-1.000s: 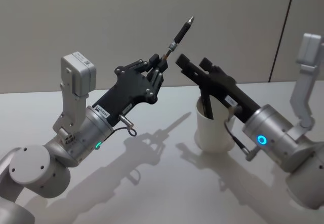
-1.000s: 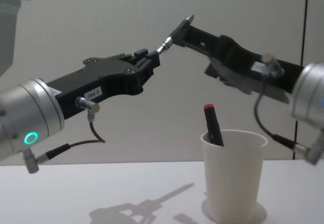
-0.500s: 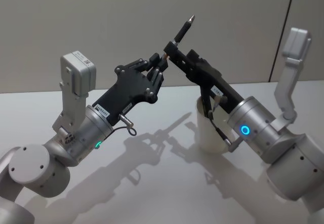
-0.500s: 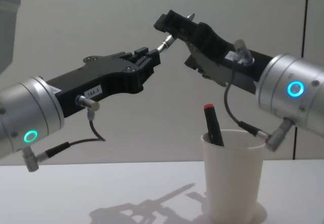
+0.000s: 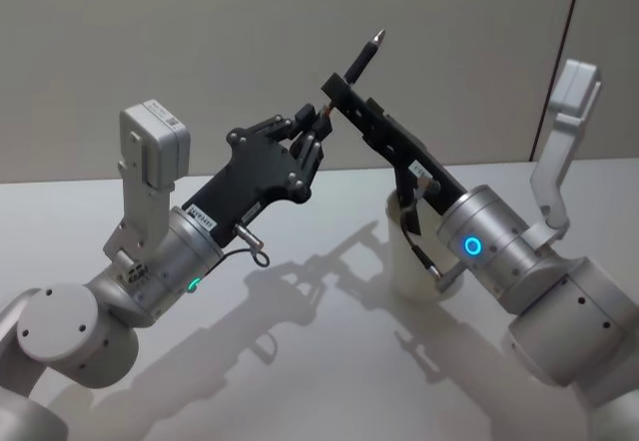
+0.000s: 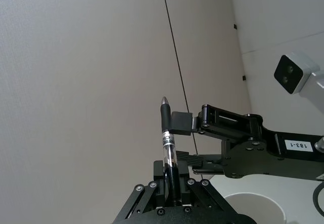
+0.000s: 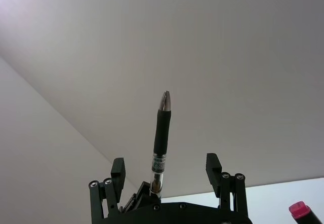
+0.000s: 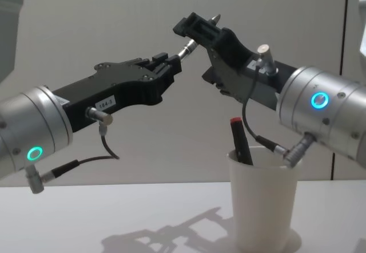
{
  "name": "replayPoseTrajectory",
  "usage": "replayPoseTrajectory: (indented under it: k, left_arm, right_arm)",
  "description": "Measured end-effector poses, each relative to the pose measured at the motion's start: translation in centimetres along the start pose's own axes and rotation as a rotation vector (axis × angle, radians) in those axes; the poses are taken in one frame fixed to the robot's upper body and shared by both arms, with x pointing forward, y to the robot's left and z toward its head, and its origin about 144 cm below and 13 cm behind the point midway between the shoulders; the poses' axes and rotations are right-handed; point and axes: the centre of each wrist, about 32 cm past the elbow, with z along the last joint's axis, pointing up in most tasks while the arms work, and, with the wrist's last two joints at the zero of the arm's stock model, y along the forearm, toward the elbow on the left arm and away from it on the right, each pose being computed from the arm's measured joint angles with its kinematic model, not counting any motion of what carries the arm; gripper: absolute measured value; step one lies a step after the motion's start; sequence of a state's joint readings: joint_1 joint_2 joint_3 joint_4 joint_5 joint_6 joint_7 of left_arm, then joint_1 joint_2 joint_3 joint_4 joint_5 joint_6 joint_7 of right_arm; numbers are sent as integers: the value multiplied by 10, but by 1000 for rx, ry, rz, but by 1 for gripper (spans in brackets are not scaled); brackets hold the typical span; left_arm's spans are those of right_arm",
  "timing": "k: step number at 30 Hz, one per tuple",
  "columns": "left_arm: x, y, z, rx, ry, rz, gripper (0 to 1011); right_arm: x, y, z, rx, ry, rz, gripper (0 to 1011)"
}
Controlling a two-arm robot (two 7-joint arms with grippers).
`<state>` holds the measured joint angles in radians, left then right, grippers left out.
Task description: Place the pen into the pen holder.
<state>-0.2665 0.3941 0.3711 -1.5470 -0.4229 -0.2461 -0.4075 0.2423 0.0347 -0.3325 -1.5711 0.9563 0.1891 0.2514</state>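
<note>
Holds the pen point(image 5: 361, 57) in the left hand point(image 5: 315, 127), clenched on the lower end of the barrel, high above the desk point(image 5: 300, 361). Angles it up and toward the right side, silvery tip uppermost, with the black grip and most of the clear barrel standing free beyond the left fingertips. Reaches across from the right with the right hand point(image 5: 339, 87), released, fingers spread wide. Sets those fingers point(image 7: 118, 173) one on each side of the pen, just past the left hand's tips, at the level of the clear barrel. Shows a plain gap between each finger and the pen in the right wrist view, so brackets it without touching. Meets hand to hand in mid-air, nearly tip to tip, both arms raised and slanting toward each other. Has the pen holder point(image 8: 263, 207) upright on the desk, below the right arm and lower than both hands, well apart from the held pen. Carries in it a red-capped pen point(image 8: 239, 141), leaning toward the left side of the rim, cap poking above it. Has not yet brought the held pen over or into the pen holder.
</note>
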Motion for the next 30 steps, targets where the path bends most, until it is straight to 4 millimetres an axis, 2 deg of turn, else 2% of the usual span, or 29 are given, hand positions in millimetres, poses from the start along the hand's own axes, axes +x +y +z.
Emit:
replayPoseTrajectory:
  k: [13, 30]
  left_arm:
    - [0, 0, 0, 0, 0, 0, 155]
    - [0, 0, 0, 0, 0, 0, 155]
  right_arm:
    - [2, 7, -2, 2, 77, 15, 1001]
    - [1, 14, -3, 8, 95, 26, 1001]
